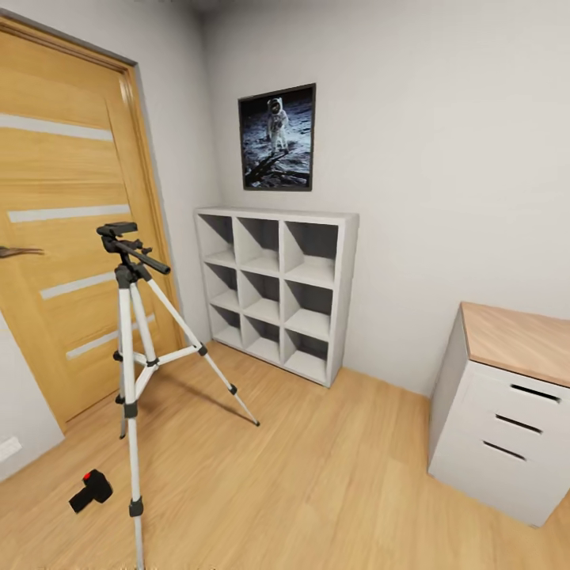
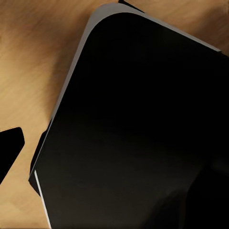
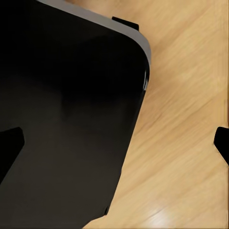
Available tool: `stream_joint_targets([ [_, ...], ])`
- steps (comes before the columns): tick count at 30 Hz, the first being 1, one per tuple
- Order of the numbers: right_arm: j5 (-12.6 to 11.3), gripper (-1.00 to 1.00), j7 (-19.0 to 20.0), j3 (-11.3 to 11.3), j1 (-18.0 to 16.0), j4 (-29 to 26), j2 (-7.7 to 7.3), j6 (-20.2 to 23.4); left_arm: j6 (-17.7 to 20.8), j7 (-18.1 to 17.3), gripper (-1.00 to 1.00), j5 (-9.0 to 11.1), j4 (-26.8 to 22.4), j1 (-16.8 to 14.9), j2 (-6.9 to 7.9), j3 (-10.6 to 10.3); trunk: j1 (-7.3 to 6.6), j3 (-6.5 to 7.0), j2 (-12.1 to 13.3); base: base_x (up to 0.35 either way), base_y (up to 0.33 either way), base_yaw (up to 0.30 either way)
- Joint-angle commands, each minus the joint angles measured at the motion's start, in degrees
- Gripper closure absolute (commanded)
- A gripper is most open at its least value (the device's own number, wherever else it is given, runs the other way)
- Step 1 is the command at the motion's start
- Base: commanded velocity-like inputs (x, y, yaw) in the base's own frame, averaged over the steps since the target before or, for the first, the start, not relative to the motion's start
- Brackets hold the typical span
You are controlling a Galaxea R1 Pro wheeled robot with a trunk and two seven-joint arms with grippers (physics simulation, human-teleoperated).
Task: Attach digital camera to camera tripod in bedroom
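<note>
Item: digital camera [image 1: 91,490], black with red button, lying on the plank floor [image 1: 332,475] beside a leg of the camera tripod [image 1: 131,348].

Pincers: not seen clearly, so state and placings relative to them cannot be told.

Risk: stooping low, an arm may knock the tripod over.

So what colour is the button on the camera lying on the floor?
Bright red, on the black digital camera; clearest in the head view.
</note>
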Motion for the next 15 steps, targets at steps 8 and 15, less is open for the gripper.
stream_joint_targets([
  [8,0.33,-1.00,-0.02,0.16,-0.02,-0.04,-0.17,-0.16,-0.10,0.01,-1.00,0.14,-0.11,0.05,-0.09,0.24,0.00,-0.04,-0.02,0.000,0.000,0.279],
  [15,0.33,-1.00,-0.03,0.20,-0.02,-0.05,-0.23,-0.18,-0.13,0.01,-1.00,0.15,-0.11,0.06,-0.15,0.28,0.00,-0.04,-0.02,0.000,0.000,0.279],
])
